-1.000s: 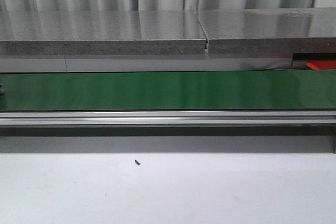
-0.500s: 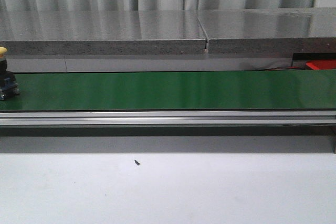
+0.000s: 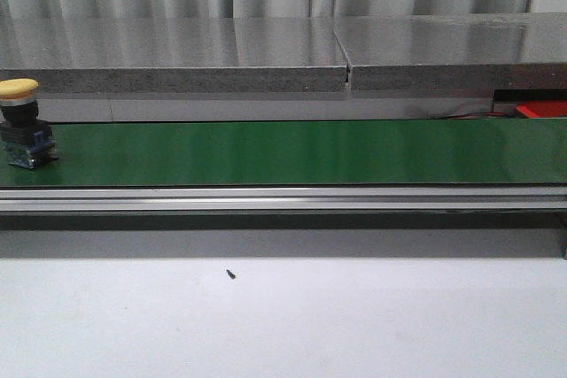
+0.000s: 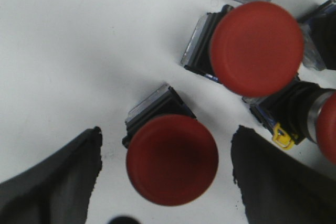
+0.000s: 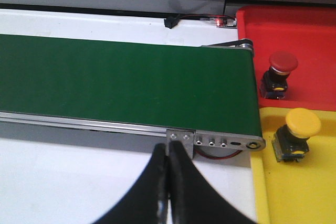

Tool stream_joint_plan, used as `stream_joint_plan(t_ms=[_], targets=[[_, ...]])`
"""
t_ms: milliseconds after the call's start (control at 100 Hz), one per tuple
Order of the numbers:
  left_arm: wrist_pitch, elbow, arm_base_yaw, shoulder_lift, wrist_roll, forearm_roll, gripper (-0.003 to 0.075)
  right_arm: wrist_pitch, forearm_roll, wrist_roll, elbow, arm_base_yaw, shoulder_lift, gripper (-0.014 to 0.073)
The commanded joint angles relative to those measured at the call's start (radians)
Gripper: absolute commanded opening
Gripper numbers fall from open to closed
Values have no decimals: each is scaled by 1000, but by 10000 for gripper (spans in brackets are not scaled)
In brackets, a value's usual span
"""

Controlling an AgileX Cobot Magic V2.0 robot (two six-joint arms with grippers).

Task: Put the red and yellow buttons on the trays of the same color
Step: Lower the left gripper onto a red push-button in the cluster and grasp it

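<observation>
A yellow button (image 3: 19,128) on a black base rides the green belt (image 3: 283,152) at its far left in the front view. My left gripper (image 4: 166,142) is open above a white surface, its fingers either side of a red button (image 4: 172,159) without touching it. Another red button (image 4: 256,47) and parts of others lie close by. My right gripper (image 5: 168,153) is shut on nothing near the belt's end. The red tray (image 5: 299,38) holds a red button (image 5: 280,73). The yellow tray (image 5: 294,192) holds a yellow button (image 5: 297,131).
A grey stone ledge (image 3: 283,55) runs behind the belt, and an aluminium rail (image 3: 283,198) runs along its front. A small dark speck (image 3: 230,274) lies on the white table. A cable with a red light (image 5: 202,19) sits behind the belt's end.
The yellow button has come into the front view at the left edge and moved rightwards along the belt. Neither arm shows in the front view.
</observation>
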Motion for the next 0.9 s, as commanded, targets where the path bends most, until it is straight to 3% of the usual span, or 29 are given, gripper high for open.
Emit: stream_joint_plan(t_ms=[0, 110, 240, 340, 630, 890], targets=[[-23, -33, 0, -38, 1, -27, 503, -63, 16, -8, -25, 0, 2, -67], [-39, -33, 0, -22, 1, -27, 475, -63, 16, -8, -25, 0, 2, -67], [-50, -33, 0, -20, 1, -27, 346, -63, 16, -8, -25, 0, 2, -67], [-58, -33, 0, -20, 3, -27, 288, -63, 16, -8, -25, 0, 2, -67], [1, -33, 0, -42, 3, -15, 283, -63, 16, -8, -25, 0, 2, -67], [111, -33, -11, -184, 3, -31, 283, -63, 16, -8, -25, 0, 2, -67]])
